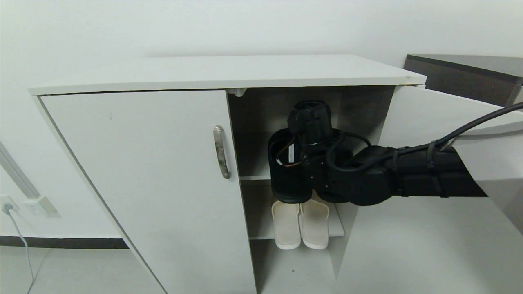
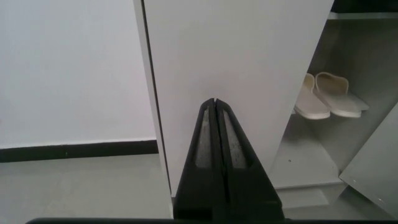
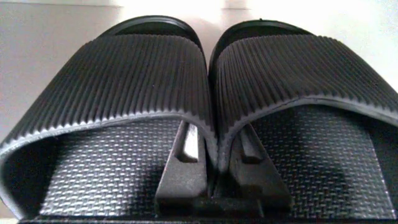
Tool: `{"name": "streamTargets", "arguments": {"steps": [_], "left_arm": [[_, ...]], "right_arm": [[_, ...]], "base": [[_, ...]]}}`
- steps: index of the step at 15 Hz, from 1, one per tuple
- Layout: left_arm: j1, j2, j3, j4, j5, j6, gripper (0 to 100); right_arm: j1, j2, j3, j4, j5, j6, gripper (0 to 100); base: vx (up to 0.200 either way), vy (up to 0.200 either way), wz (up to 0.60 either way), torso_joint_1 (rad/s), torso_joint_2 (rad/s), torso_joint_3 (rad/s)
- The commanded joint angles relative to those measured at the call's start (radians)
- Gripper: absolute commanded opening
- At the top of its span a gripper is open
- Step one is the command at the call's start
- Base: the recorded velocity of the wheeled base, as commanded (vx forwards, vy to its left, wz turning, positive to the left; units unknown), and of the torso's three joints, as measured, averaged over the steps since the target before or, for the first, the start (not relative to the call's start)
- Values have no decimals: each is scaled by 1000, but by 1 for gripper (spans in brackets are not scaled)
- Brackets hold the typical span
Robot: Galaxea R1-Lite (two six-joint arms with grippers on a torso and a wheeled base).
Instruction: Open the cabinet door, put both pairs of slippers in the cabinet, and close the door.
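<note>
My right gripper point(image 3: 214, 155) is clamped on the inner edges of the black slippers point(image 1: 286, 171), holding the pair together in the open right half of the cabinet point(image 1: 229, 73), in front of the upper shelf edge. The white slippers point(image 1: 301, 224) sit side by side on the shelf just below. My left gripper point(image 2: 215, 124) is fully closed on nothing, low before the closed left door point(image 1: 143, 171).
</note>
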Motion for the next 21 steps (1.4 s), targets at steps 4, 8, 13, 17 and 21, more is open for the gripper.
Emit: {"name": "streamTargets", "arguments": {"steps": [4,8,13,17,21], "left_arm": [[0,1,0,0,0,0,0],[0,1,0,0,2,-2,0],[0,1,0,0,2,-2,0],[1,1,0,0,2,-2,0],[1,1,0,0,3,-3,0]], "right_arm": [[-48,103,-234,126,31,-1,0],[-65,150,-325,154,45,-1,0],[-63,165,-317,154,53,1,0],[-65,179,-315,154,53,1,0],[-68,185,-315,152,53,1,0]], "base": [[0,0,0,0,0,0],[0,0,0,0,0,0],[0,0,0,0,0,0],[0,0,0,0,0,0],[0,0,0,0,0,0]]}}
